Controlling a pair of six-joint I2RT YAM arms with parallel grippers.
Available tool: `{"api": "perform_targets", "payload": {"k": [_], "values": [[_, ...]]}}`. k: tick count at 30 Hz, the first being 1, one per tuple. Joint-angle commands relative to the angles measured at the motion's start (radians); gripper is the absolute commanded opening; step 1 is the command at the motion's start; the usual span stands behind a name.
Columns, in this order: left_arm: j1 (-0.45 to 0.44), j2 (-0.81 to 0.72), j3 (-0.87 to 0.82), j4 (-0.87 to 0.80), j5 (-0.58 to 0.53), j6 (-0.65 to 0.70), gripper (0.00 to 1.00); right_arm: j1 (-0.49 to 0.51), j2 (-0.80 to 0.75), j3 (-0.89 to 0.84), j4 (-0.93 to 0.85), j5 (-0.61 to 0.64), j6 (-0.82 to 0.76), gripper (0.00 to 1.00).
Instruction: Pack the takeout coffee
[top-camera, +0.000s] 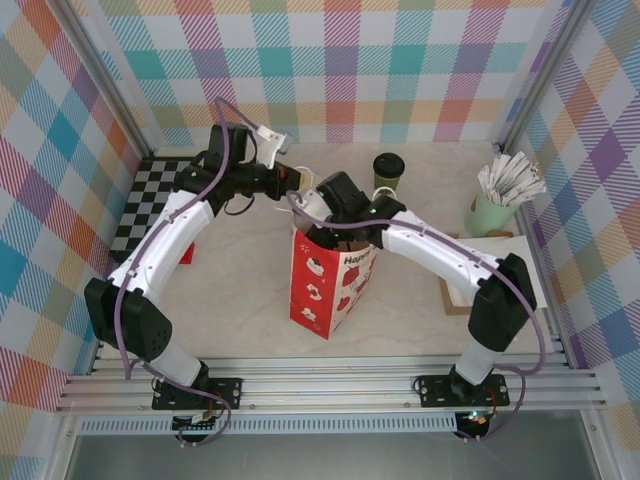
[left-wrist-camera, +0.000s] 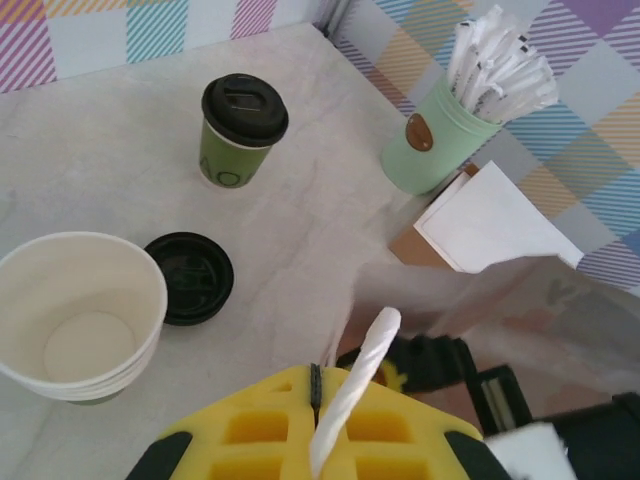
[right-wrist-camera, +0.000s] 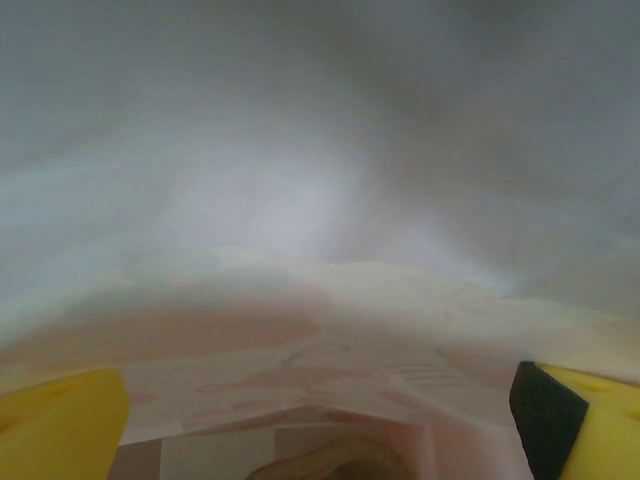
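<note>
The takeout coffee stands upright just behind the paper gift bag — slightly to the right, so nearer to the right gripper, which is spread wide and empty inside the bag mouth. The left gripper is clenched on the bag's white handle.

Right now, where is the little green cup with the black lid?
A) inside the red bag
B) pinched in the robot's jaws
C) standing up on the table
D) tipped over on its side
C: the lidded cup stands upright on the bare table, behind the gift bag and apart from it.
</note>
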Motion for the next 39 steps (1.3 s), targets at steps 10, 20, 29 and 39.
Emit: {"api": "perform_targets", "payload": {"k": [10, 20, 29, 39], "values": [[0.106, -0.071, -0.102, 0.115, -0.178, -0.221, 0.0, 0.037, -0.113, -0.076, 0.236, 0.138, -0.136, 0.98], [-0.002, -0.065, -0.187, 0.114, -0.03, -0.265, 0.0, 0.021, -0.132, 0.078, 0.393, 0.19, 0.018, 1.0], [0.008, -0.015, -0.245, 0.113, -0.031, -0.313, 0.0, 0.022, -0.132, -0.041, 0.78, 0.239, 0.118, 1.0], [-0.026, -0.015, -0.194, 0.087, 0.015, -0.216, 0.0, 0.02, -0.042, -0.02, 1.221, 0.277, -0.039, 1.0]]}}
